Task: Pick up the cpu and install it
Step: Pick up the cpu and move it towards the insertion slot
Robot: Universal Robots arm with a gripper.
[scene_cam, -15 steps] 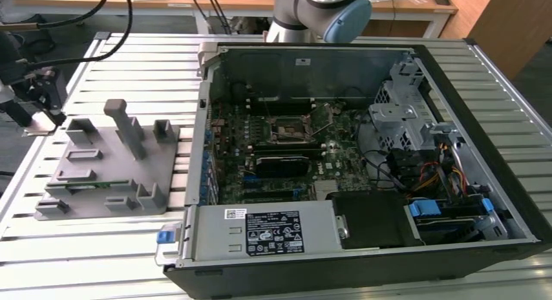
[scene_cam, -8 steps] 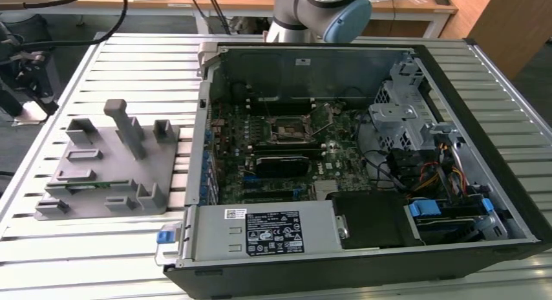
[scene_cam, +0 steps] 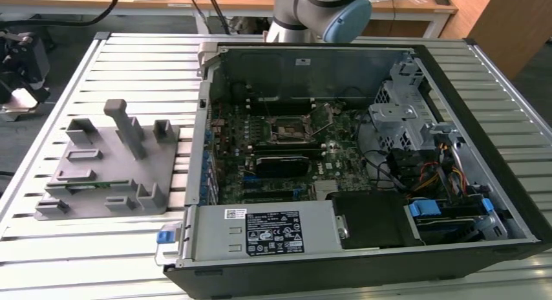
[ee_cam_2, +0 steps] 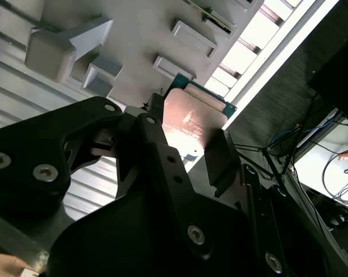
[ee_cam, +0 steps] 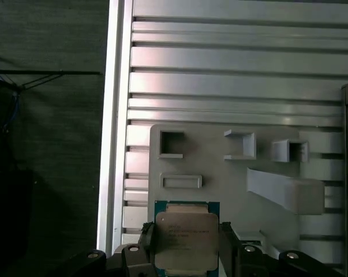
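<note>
To one side of the grey tray (ee_cam: 220,173), the gripper (ee_cam: 188,245) is holding the cpu (ee_cam: 187,234) by two sides, and its shiny top is showing in both wrist views. In the exterior view, the tray is sitting on the tabletop (scene_cam: 129,61) at 9 o'clock from the open computer case (scene_cam: 302,74).

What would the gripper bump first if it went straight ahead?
Probably the table's edge. In the exterior view the gripper, clamped on the cpu, points down near that edge. Depth is unclear, so that is a guess.
</note>
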